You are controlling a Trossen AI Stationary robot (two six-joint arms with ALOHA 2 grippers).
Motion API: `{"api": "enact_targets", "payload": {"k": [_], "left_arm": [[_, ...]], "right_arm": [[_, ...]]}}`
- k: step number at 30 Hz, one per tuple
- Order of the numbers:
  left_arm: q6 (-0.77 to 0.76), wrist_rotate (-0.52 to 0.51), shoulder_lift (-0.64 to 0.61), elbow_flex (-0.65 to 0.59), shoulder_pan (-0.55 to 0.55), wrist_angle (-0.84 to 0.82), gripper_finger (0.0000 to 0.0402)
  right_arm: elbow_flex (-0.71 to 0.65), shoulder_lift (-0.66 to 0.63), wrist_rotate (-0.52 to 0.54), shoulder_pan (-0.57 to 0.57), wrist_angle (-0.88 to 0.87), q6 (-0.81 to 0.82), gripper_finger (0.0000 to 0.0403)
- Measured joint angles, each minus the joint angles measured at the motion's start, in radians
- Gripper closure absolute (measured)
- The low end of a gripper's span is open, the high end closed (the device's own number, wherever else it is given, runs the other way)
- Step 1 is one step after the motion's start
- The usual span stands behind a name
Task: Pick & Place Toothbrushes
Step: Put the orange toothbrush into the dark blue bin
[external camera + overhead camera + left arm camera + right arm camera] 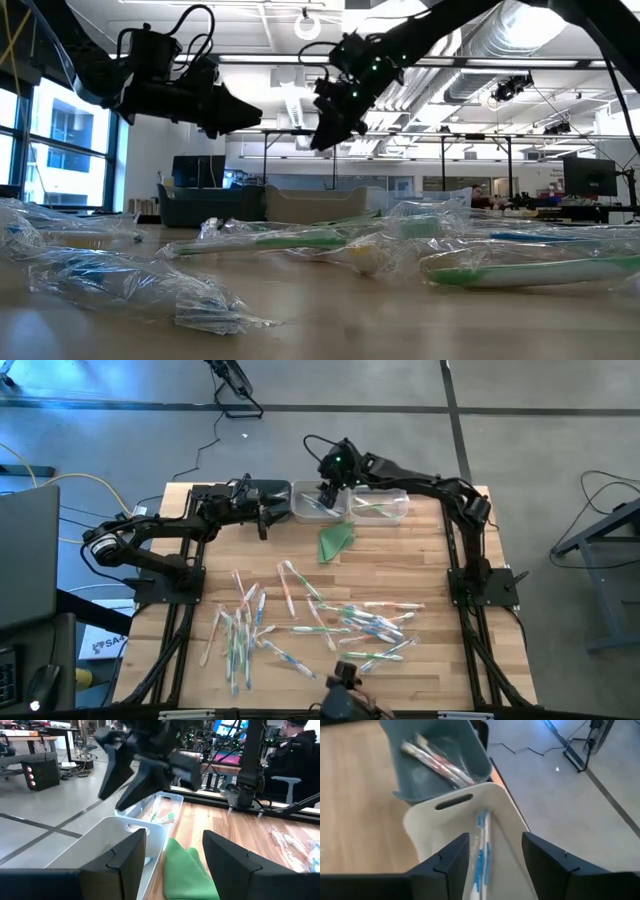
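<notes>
Many wrapped toothbrushes (320, 622) lie scattered on the near half of the wooden table; they also show in the low view (300, 240). My right gripper (328, 495) hangs open and empty above the white middle bin (450, 815), where a blue toothbrush (481, 850) lies on the bottom. The grey bin (465, 765) beside it holds pink-orange toothbrushes (440, 762). The clear bin (385, 505) holds green ones. My left gripper (265, 520) is open and empty near the bins, facing the white bin (100, 840) and my right gripper (127, 780).
A folded green cloth triangle (336, 542) lies on the table just in front of the bins and shows in the left wrist view (187, 870). The three bins stand in a row along the far edge. Bare wood lies between the cloth and the toothbrush pile.
</notes>
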Motion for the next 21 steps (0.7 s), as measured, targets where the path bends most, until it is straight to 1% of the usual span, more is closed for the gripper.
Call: {"api": "enact_targets", "payload": {"k": [2,5,9,13,17,21], "left_arm": [[0.000,0.000,0.000,0.000,0.000,-0.008,0.0210],[0.000,0.000,0.000,0.000,0.000,-0.016,0.0210],[0.000,0.000,0.000,0.000,0.000,-0.041,0.0210],[-0.001,0.001,0.000,0.000,0.000,-0.059,0.0210],[-0.001,0.001,0.000,0.000,0.000,-0.089,0.0210],[-0.001,0.001,0.000,0.000,0.000,-0.116,0.0210]], "right_arm": [[0.000,-0.013,-0.011,0.000,-0.010,0.006,0.0237],[0.000,-0.023,-0.065,0.000,-0.061,-0.009,0.0249],[-0.012,-0.023,-0.180,-0.004,-0.095,-0.033,0.0272],[-0.044,-0.023,-0.293,-0.023,-0.094,0.029,0.0300],[-0.080,-0.033,-0.431,-0.052,-0.075,0.061,0.0325],[-0.123,-0.047,-0.512,-0.064,-0.035,0.074,0.0343]]}}
